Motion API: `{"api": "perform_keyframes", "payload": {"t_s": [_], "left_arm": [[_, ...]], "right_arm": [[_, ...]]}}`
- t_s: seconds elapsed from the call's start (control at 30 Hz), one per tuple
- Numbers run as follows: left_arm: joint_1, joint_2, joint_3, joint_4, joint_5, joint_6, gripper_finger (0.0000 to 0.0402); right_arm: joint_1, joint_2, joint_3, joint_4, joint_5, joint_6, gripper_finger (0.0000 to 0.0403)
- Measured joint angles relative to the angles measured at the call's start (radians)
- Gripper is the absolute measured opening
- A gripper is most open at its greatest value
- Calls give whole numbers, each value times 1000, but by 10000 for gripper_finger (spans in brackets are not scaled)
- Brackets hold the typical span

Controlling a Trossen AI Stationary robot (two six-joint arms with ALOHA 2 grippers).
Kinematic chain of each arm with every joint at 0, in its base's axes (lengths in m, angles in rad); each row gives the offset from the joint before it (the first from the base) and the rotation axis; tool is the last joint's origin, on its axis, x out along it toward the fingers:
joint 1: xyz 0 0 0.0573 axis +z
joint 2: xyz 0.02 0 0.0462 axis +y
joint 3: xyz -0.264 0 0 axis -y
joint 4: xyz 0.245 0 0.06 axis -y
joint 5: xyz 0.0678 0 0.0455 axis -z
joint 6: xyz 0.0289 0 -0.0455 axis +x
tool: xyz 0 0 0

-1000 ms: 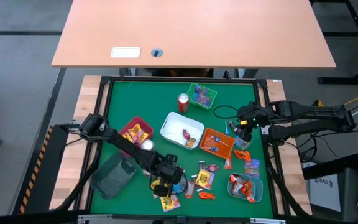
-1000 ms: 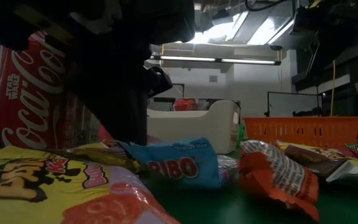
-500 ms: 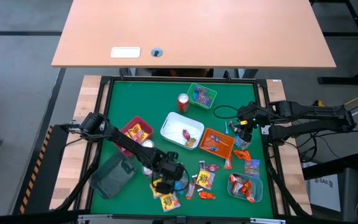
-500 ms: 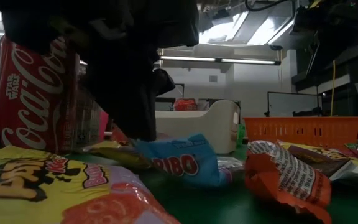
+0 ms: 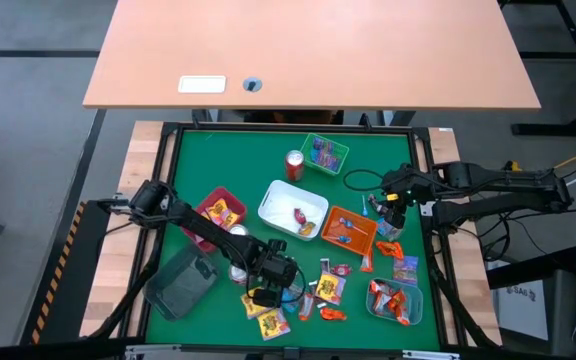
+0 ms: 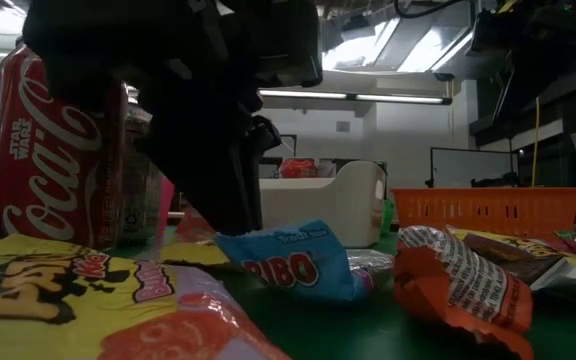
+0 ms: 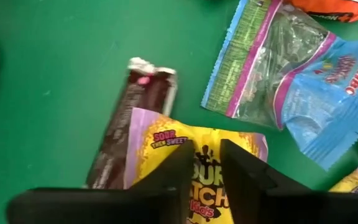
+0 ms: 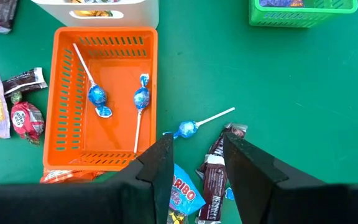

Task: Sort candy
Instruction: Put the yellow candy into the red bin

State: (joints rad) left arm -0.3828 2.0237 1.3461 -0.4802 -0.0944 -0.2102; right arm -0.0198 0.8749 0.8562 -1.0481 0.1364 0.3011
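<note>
Fig. Left gripper (image 5: 266,291) low over the near-centre candy cluster on the green tabletop (image 5: 238,165). Wrist view: fingers (image 7: 169,171) nearly together, a slim gap betw. them, straddling the top edge of a yellow Sour Patch packet (image 7: 204,155); a true pinch cannot be confirmed. A dark bar (image 7: 129,134) lies touching the packet's side; a clear/blue Haribo bag (image 7: 291,81) sits just beside.

Right gripper (image 8: 194,171) waits w/ fingers spread near a loose blue lollipop (image 8: 188,129) and a dark bar (image 8: 213,177), beside the orange tray (image 8: 67,93) holding two lollipops.

Judgement: step in hand = pick the yellow packet. Do well: bite the packet edge only, keep off the dark bar, lift straight, then carry to the red tray (image 5: 205,203), which already holds yellow packets. Risk: thin wrapper slips, or bar drags along.
</note>
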Motion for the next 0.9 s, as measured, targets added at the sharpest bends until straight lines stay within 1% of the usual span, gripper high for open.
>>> {"api": "perform_keyframes", "payload": {"t_s": [0.13,0.27,0.37,0.57,0.8,0.9], "left_arm": [[3,19,2,13,0,0,109],[3,26,3,16,1,2,113],[3,27,3,13,0,8,92],[3,27,3,14,3,7,12],[3,27,2,14,3,8,1],[3,27,10,6,8,8,1]], "right_arm": [[0,0,0,0,-18,-1,136],[0,0,0,1,-52,-1,136],[0,0,0,3,-72,-1,136],[0,0,0,30,-106,0,136],[1,0,0,107,-156,0,136],[1,0,0,126,-156,0,136]]}}
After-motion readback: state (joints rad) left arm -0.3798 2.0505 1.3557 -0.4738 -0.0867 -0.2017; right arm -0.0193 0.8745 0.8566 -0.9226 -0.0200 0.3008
